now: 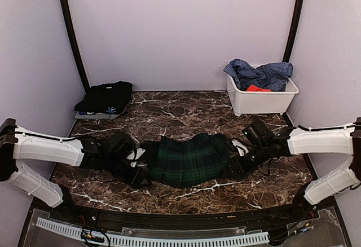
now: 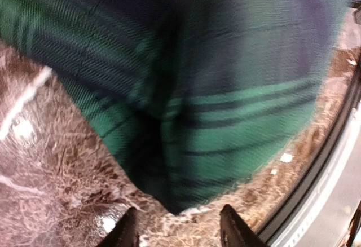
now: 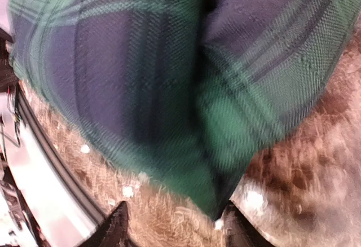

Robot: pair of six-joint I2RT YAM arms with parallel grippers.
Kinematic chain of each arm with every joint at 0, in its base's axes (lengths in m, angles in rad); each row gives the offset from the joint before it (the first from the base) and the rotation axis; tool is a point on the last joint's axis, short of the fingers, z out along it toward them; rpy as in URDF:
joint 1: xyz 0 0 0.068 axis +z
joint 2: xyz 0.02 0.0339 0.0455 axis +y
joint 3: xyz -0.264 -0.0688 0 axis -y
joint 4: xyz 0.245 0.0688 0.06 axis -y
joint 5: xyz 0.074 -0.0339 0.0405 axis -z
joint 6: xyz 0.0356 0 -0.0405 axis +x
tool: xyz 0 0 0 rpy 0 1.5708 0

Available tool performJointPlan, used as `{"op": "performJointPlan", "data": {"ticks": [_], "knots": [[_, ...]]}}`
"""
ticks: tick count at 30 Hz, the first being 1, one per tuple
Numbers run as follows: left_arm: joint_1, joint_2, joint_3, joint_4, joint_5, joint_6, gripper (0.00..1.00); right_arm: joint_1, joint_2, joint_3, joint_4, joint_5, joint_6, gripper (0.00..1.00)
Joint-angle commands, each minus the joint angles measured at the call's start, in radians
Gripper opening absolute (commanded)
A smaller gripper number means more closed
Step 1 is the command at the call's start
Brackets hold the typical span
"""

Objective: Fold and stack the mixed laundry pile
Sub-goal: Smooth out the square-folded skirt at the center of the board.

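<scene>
The dark green-navy plaid garment lies flat in the middle of the marble table, between both arms. My left gripper sits at its left edge, open, and in the left wrist view a corner of the plaid garment lies just ahead of the left gripper. My right gripper is at the right edge, open. The plaid garment ends in a corner close to the right gripper, near one fingertip. A black garment lies folded at the back left on a grey garment.
A white bin at the back right holds a blue checked shirt and a red-orange piece. Purple walls close three sides. A black rail runs along the table's near edge.
</scene>
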Motion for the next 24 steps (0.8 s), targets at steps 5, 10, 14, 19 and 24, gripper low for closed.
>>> {"op": "performJointPlan", "data": {"ticks": [5, 10, 14, 19, 24], "knots": [[-0.003, -0.251, 0.130, -0.039, -0.055, 0.032, 0.57, -0.016, -0.229, 0.176, -0.150, 0.075, -0.017, 0.65], [0.000, -0.066, 0.297, 0.094, -0.046, 0.039, 0.58, -0.015, -0.038, 0.307, 0.066, -0.054, 0.015, 0.62], [0.013, 0.146, 0.392, 0.243, 0.032, -0.002, 0.59, -0.011, 0.159, 0.400, 0.216, -0.144, 0.042, 0.59], [0.098, 0.362, 0.375, 0.479, 0.157, -0.134, 0.57, -0.027, 0.419, 0.444, 0.336, -0.182, 0.042, 0.57], [0.193, 0.467, 0.279, 0.575, 0.180, -0.209, 0.55, -0.130, 0.602, 0.395, 0.426, -0.181, 0.049, 0.48]]}}
